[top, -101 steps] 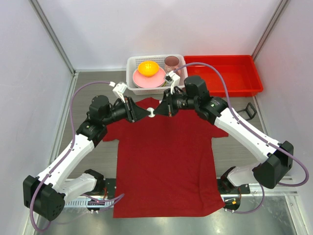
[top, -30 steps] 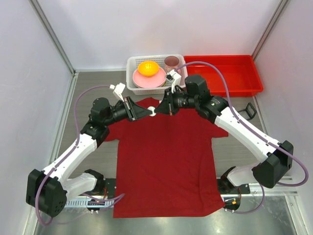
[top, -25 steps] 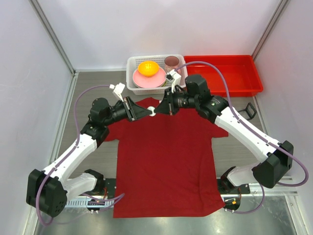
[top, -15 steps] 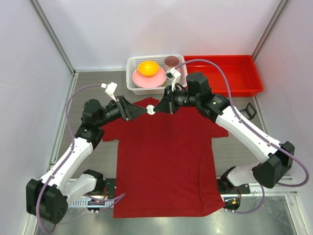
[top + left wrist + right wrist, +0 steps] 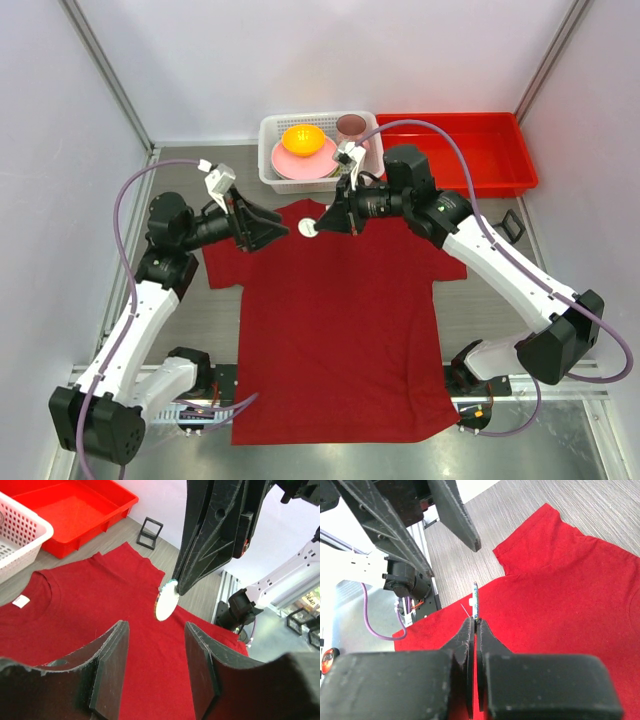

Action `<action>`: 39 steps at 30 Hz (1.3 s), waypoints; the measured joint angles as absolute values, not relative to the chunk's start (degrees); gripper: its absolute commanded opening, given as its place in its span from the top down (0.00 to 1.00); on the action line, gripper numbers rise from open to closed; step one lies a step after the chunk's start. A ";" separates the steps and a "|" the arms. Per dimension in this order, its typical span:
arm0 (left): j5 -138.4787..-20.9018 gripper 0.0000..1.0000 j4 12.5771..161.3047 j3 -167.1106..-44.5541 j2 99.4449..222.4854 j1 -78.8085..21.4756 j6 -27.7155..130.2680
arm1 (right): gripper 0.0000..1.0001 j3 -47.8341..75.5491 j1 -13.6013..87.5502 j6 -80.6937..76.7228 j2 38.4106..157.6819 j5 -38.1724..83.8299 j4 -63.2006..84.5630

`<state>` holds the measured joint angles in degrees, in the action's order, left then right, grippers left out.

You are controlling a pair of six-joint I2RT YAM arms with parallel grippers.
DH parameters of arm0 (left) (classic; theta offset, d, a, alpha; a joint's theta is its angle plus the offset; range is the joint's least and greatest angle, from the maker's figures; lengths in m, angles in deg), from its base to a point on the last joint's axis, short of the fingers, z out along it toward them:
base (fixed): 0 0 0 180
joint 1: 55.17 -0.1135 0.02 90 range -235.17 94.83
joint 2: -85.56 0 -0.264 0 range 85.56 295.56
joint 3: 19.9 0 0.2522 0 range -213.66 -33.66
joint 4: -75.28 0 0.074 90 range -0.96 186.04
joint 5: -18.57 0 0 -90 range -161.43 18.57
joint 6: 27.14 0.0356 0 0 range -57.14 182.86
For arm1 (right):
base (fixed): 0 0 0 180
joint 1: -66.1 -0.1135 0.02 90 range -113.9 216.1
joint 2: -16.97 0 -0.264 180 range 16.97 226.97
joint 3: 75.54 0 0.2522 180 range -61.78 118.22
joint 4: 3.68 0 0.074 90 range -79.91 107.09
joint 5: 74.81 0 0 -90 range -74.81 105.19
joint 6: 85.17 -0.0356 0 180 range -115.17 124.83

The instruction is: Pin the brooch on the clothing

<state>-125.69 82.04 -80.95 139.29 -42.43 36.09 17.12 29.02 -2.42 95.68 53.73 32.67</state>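
The right gripper (image 5: 320, 226) is pinching the tiny, flat, pale grey-green round brooch (image 5: 165, 603) by its edge, holding it above the dark red T-shirt (image 5: 335, 330) near the collar. The left gripper (image 5: 283, 232) is gaping wide nearby, not touching it.

We are in a robotics lab: a grey bench (image 5: 465, 315) boxed in by white panels (image 5: 300, 50) on metal posts (image 5: 108, 75), left arm (image 5: 128, 330) and right arm (image 5: 510, 272) bolted on, purple cables (image 5: 410, 122) looping.

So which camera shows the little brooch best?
The left wrist view: the brooch shows its pale round face, pinched by the right gripper. The right wrist view sees only its thin edge; the top view, a tiny dot.
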 measured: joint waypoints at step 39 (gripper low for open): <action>-122.37 1.00 89.67 -83.60 141.94 -34.65 42.26 | 0.59 26.03 26.29 7.24 101.02 57.16 39.28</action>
